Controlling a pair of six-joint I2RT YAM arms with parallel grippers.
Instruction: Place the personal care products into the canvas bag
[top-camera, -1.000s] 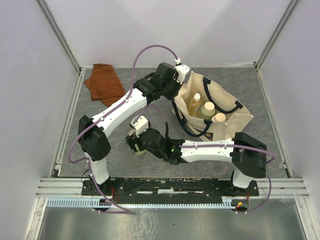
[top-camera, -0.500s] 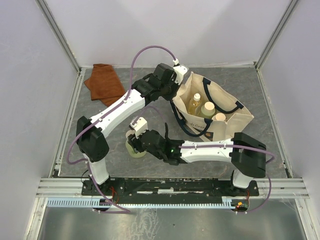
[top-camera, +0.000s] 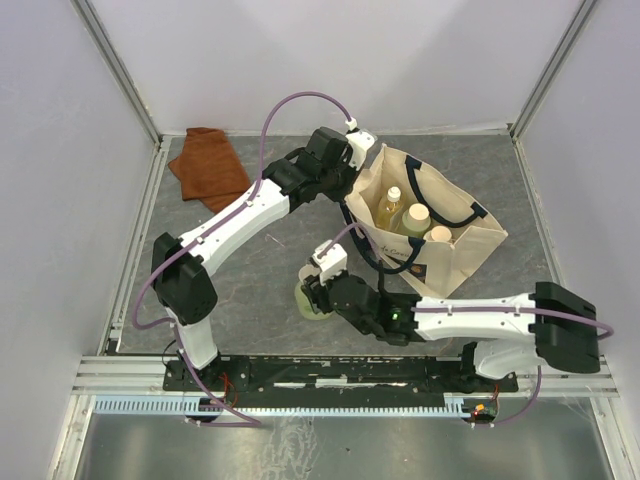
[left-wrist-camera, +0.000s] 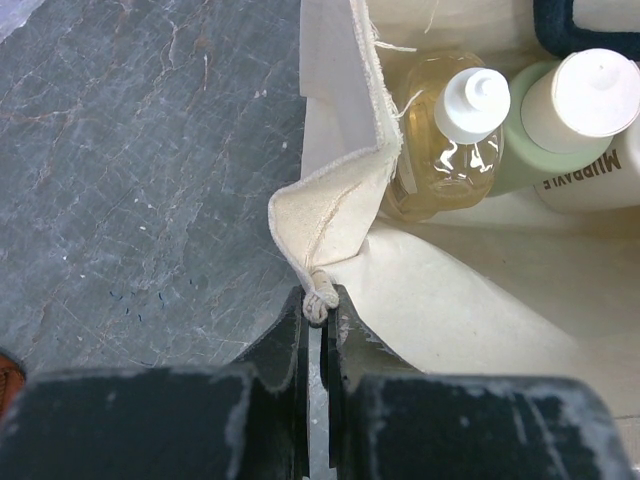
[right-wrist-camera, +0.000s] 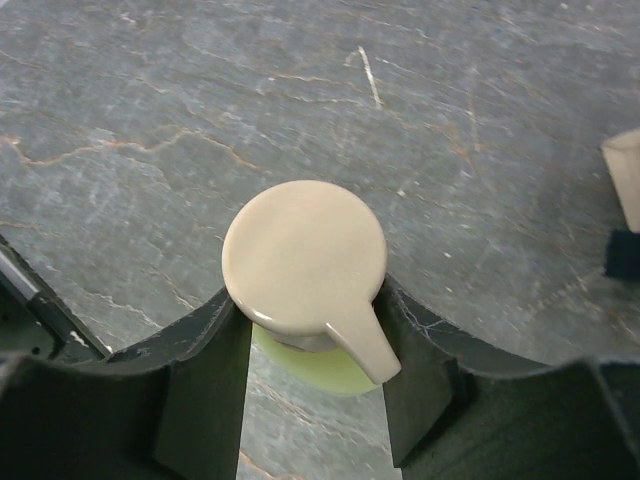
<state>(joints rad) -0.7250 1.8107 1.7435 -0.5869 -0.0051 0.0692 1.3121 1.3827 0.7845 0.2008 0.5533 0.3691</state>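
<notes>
While the left fingers (left-wrist-camera: 288, 350) pinch a corner of the canvas bag (left-wrist-camera: 340, 190), holding its mouth open, the right fingers (right-wrist-camera: 205, 370) are clamped on the pale green spout-capped bottle (right-wrist-camera: 305, 250), upright between them at the table (right-wrist-camera: 150, 100). The grasp looks made. Next the bottle needs lifting over the rim, beside the amber bottle (left-wrist-camera: 440, 160). The right arm stretches low leftward, wrist facing down.

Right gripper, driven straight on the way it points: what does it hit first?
The table, probably. The right gripper points down, shut on the green bottle, and only table shows beyond it. How much gap is left under the bottle is unclear.
</notes>
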